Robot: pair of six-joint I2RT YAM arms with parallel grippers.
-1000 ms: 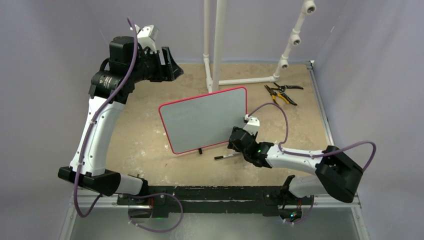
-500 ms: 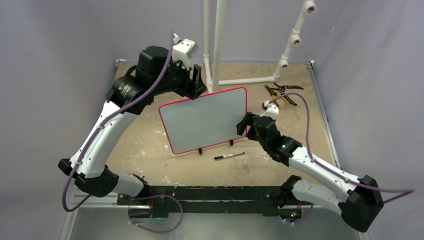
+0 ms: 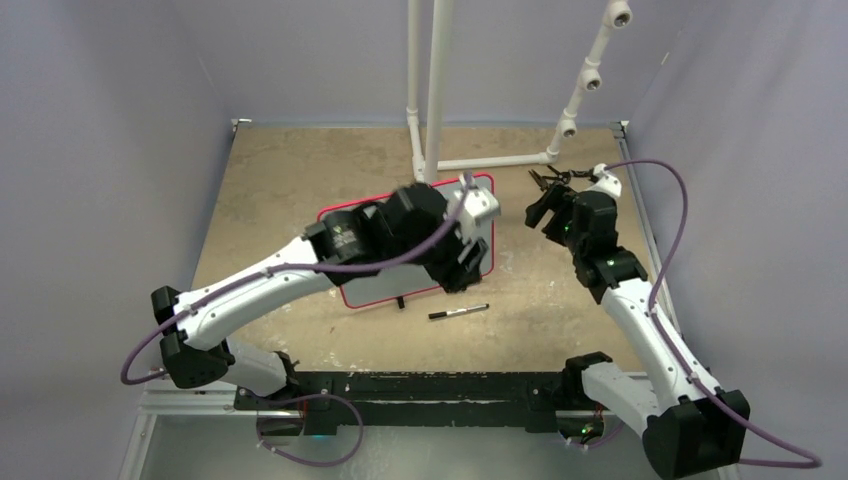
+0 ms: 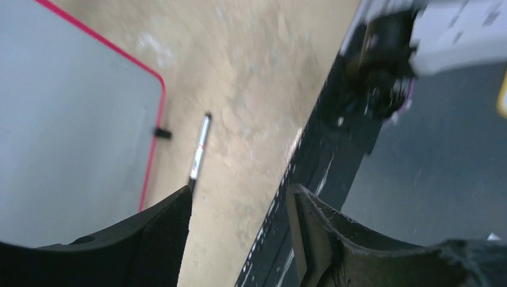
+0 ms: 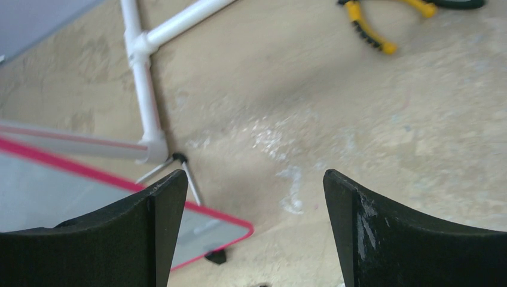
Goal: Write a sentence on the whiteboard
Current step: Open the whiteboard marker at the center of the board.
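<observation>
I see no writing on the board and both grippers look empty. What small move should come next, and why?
Probably lower the left gripper onto the marker and close. Its jaws are open and empty, and the marker lies loose on the table beside the whiteboard, just ahead of it.

Your left arm (image 3: pixel 270 275) stretches high and far to the right; the left gripper (image 4: pixel 240 191) seems parted and empty, though that view is blurred. Your right arm (image 3: pixel 630 300) reaches forward, with the right gripper (image 5: pixel 254 176) spread wide, holding nothing
</observation>
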